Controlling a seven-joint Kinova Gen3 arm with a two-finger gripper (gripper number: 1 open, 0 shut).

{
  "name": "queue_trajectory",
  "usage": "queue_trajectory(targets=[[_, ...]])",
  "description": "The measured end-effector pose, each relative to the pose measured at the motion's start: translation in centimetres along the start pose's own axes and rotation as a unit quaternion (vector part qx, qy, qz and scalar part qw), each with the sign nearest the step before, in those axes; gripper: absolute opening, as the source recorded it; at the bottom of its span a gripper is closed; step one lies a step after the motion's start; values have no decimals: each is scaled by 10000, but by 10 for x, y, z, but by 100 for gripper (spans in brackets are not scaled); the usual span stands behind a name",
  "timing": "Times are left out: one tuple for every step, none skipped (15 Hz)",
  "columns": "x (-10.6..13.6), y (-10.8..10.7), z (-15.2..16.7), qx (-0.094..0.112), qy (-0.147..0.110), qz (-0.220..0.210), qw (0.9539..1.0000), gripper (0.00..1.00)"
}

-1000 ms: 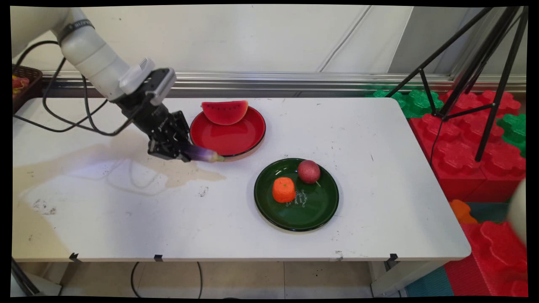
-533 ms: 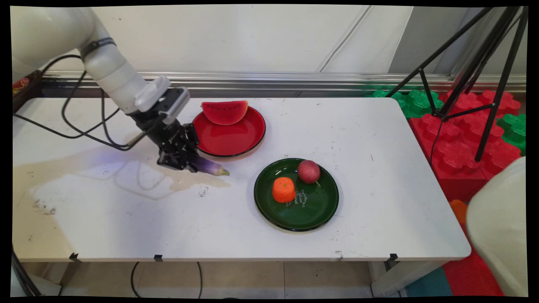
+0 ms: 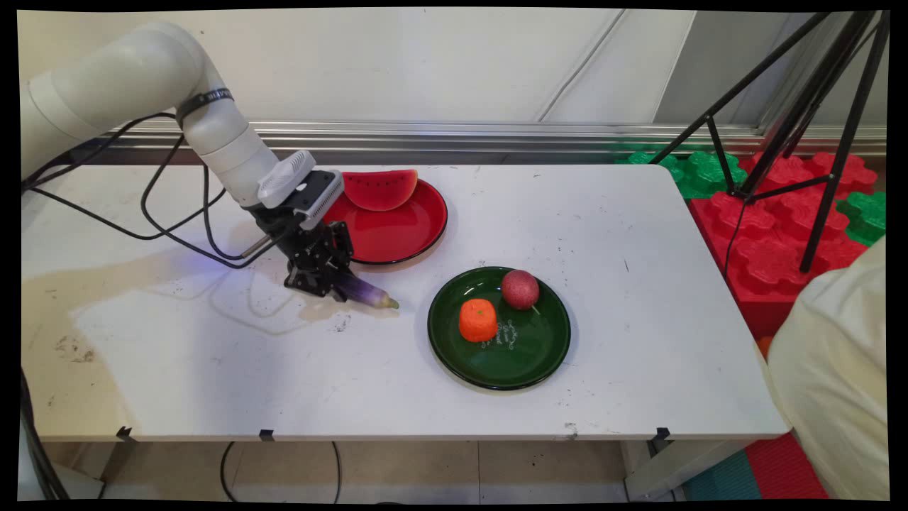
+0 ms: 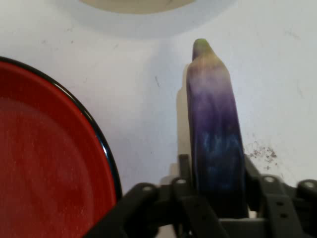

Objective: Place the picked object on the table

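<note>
Two plates sit on the tabletop [image 3: 213, 369]: green plate [image 3: 528, 365] nearest, with orange [image 3: 477, 320] and plum [image 3: 520, 289]. Between them, the pincer [image 3: 333, 287] grips an eggplant [image 3: 369, 292], just off the tabletop, beside the red plate [image 3: 397, 238] bearing watermelon [image 3: 378, 189].

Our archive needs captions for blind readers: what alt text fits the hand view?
The end effector grips a purple eggplant that points away from the camera over the white table. A red plate with a black rim fills the picture's left side, beside the eggplant and apart from it.
</note>
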Motion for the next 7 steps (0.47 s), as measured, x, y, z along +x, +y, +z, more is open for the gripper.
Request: queue_trajectory(targets=[[0,0,3,-15,-7,27,10000,100],[-1,-1,5,-23,-13,50,10000,100],[-1,-1,6,-28,-14,66,10000,100],[-1,-1,8,-28,-16,81,10000,100],[-1,-1,8,-25,-17,86,10000,100],[-1,-1,9,-14,-16,87,10000,100],[-2,0,9,1,-12,66,10000,100]])
